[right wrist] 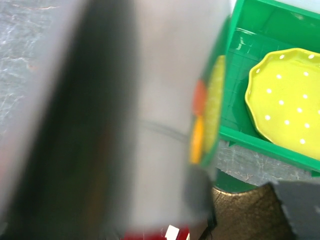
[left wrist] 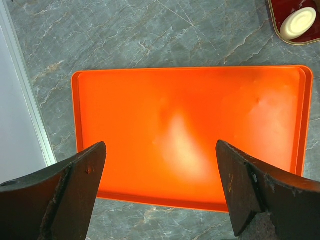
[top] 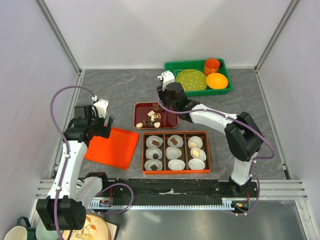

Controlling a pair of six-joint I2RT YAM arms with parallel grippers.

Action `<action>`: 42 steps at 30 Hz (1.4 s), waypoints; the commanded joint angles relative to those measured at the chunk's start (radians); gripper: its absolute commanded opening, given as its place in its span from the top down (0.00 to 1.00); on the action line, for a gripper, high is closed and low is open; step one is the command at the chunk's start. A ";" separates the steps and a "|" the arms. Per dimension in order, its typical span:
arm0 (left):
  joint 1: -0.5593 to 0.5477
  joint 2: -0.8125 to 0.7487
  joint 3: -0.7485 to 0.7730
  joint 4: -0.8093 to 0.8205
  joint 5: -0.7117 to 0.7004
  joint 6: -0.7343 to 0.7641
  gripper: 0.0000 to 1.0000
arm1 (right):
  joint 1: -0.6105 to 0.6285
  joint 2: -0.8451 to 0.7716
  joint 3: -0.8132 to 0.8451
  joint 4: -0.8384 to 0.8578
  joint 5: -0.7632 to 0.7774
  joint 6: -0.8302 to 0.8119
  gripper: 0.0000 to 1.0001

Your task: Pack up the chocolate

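Likely light, hard and slick, so best pinched softly across opposite sides: chocolate (top: 152, 119) heaped on the red dish (top: 172, 120) beneath the right gripper (top: 158, 107), finger gap impossible to tell, some in the compartment box (top: 176, 133), left gripper (left wrist: 161, 145) spread wide above the orange tray (left wrist: 190, 95).

Grey marbled tabletop (top: 115, 90), white walls (top: 165, 30), metal corner posts (top: 60, 37), possibly aluminium; even light.
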 commanded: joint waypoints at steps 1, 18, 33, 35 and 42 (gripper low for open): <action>0.006 -0.008 -0.001 0.026 -0.001 0.024 0.02 | -0.013 0.021 0.063 0.065 -0.005 0.008 0.51; 0.006 0.000 0.001 0.024 -0.012 0.033 0.02 | -0.026 0.068 0.065 0.098 -0.029 0.022 0.64; 0.008 -0.015 -0.005 0.024 -0.008 0.033 0.03 | 0.033 -0.394 -0.216 -0.022 -0.041 0.005 0.80; 0.008 -0.012 -0.004 0.021 -0.004 0.029 0.03 | 0.075 -0.478 -0.252 -0.072 -0.035 0.010 0.80; 0.006 -0.015 -0.001 0.019 0.001 0.027 0.04 | 0.240 -0.690 -0.372 -0.269 0.037 0.073 0.81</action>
